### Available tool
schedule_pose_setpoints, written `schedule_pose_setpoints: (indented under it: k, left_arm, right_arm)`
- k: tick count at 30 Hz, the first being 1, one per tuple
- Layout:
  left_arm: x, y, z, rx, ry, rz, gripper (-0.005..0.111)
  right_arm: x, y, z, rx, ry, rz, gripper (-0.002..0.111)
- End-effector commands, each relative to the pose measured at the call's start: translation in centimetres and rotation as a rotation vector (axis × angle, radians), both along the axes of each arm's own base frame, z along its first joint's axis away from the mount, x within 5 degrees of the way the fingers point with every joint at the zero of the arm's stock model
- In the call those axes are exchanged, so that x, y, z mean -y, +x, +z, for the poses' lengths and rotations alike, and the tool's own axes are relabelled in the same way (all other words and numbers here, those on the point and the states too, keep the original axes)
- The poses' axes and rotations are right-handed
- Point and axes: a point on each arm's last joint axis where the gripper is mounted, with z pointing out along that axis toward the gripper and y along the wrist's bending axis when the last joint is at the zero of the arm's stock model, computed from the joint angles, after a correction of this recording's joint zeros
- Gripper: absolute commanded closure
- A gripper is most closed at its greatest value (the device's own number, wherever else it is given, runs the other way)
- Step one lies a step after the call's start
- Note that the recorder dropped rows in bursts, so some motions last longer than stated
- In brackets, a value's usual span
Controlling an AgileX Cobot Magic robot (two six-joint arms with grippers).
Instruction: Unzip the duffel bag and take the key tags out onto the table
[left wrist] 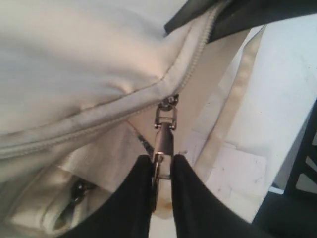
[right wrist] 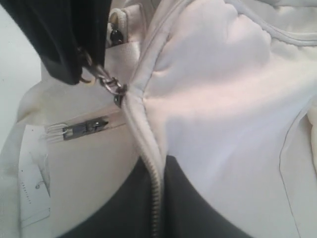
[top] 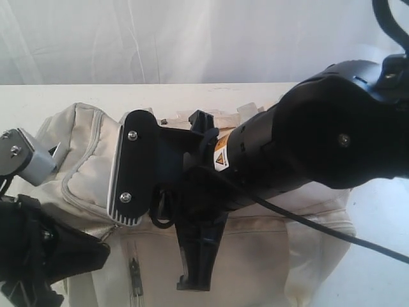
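Now the bag point(top: 275, 256) lies on the white table point(top: 25, 102). The left gripper point(left wrist: 162, 162) pinches the metal pull point(left wrist: 164, 131) of the zipper between its black fingers. The right gripper point(right wrist: 155, 173) is closed on the zipper seam of the bag, near the pull. In the exterior view the right arm point(top: 319, 141) and its cable point(top: 332, 233) hide much of the bag's top. A strap point(left wrist: 237, 99) lies beside the pull.

Bright, soft, diffuse light fell evenly. The table point(top: 380, 262) glared at the right, and the duffel bag point(left wrist: 74, 54) looked overexposed, its near folds blurred.
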Motion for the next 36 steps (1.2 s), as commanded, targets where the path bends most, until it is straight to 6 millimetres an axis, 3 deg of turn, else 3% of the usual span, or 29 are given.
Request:
schedule_pose_setpoints:
  k: [1,7,15,28,36]
  left_arm:
    - [-1.6,-0.4,0.7,-0.088,0.21,0.059,0.107]
    - [-4.0,0.4,2.8,-0.087,0.446,0.227,0.107]
    - [-4.1,1.6,5.9,0.035,0.45,0.266,0.107]
    - [-3.6,5.2,4.8,0.045,0.455,0.304,0.107]
    - [-4.2,7.9,6.2,0.044,0.444,0.275,0.107]
  right_arm:
    - [0.0,0.1,0.9,0.02,0.043,-0.025,0.108]
    - [0.0,0.1,0.8,0.007,0.05,-0.04,0.108]
    - [0.2,-0.2,0.5,-0.036,0.011,-0.03,0.108]
    - [0.5,-0.5,0.2,-0.078,-0.019,-0.034,0.108]
    - [0.5,-0.6,0.1,-0.085,-0.025,-0.032,0.108]
